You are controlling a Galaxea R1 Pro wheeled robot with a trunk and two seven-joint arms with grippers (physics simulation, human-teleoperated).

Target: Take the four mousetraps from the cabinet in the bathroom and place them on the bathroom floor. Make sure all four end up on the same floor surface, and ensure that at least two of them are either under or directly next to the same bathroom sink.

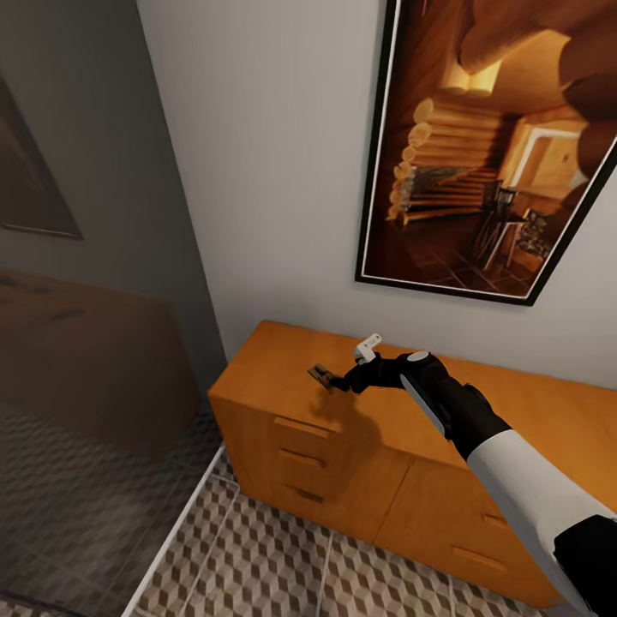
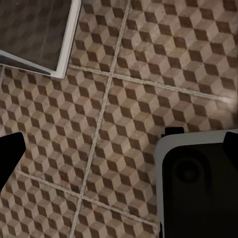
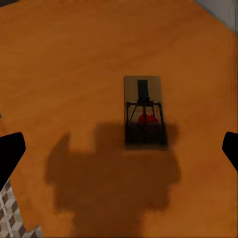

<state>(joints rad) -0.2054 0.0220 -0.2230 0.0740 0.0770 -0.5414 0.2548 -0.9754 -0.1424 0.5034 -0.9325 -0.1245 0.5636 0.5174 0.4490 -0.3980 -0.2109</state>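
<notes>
One mousetrap (image 1: 320, 374) lies flat on the top of the orange-brown cabinet (image 1: 274, 364), near its left end. In the right wrist view the mousetrap (image 3: 144, 111) is a small dark wooden rectangle with a wire frame and a red spot, resting on the cabinet top (image 3: 59, 59). My right gripper (image 1: 340, 382) hovers just above and beside it, open (image 3: 119, 151), its black fingertips (image 3: 10, 153) spread wide and touching nothing. My left gripper (image 2: 119, 148) hangs open over the cube-patterned bathroom floor (image 2: 139, 99). The sink is out of view.
A large framed picture (image 1: 497, 154) hangs on the wall above the cabinet. A glass partition with a white frame (image 1: 171, 531) stands left of the cabinet. Several drawer fronts (image 1: 300, 458) face the tiled floor (image 1: 257, 557). Part of my white-and-black body (image 2: 198, 188) shows below the left gripper.
</notes>
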